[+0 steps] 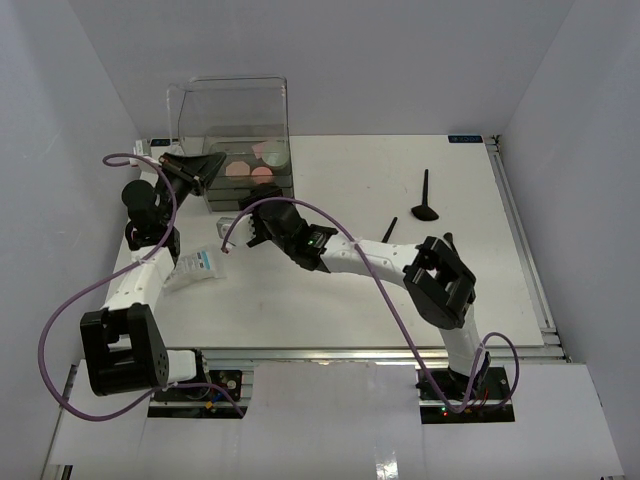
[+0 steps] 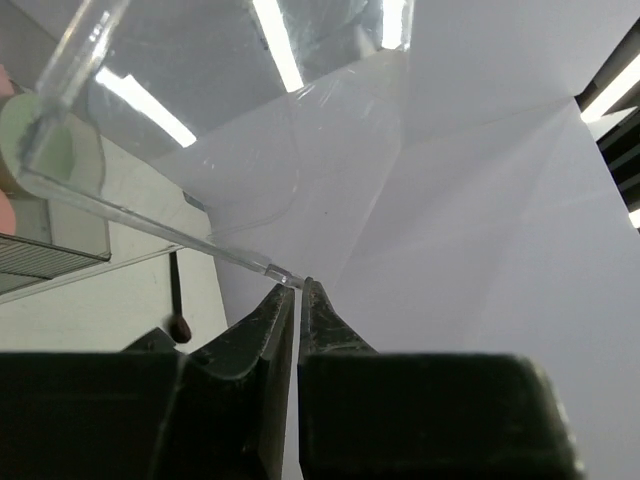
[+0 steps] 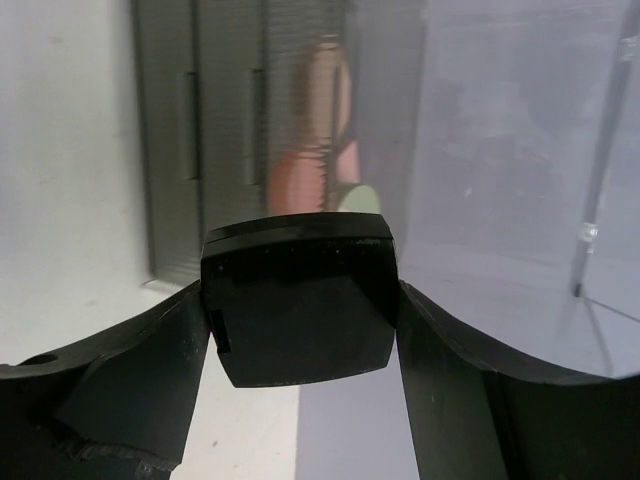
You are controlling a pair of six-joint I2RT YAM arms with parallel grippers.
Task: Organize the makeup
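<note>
Squarely between the fingers of the right end effector (image 3: 300, 335), pinched flat: black square compact (image 3: 298, 300), facing the clear box (image 1: 230, 105) and pink discs (image 1: 240, 170) just ahead. Left end effector (image 2: 297, 285) pressed together on the clear lid (image 2: 150, 225), at the box's left front corner.

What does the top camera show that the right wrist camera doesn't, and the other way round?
Top only: loose black brushes, a white packet, and the left gripper at the edge of the clear box. Right wrist only: a close look at the black square compact clamped in the right gripper. Both: the clear box and the pink discs in it.
</note>
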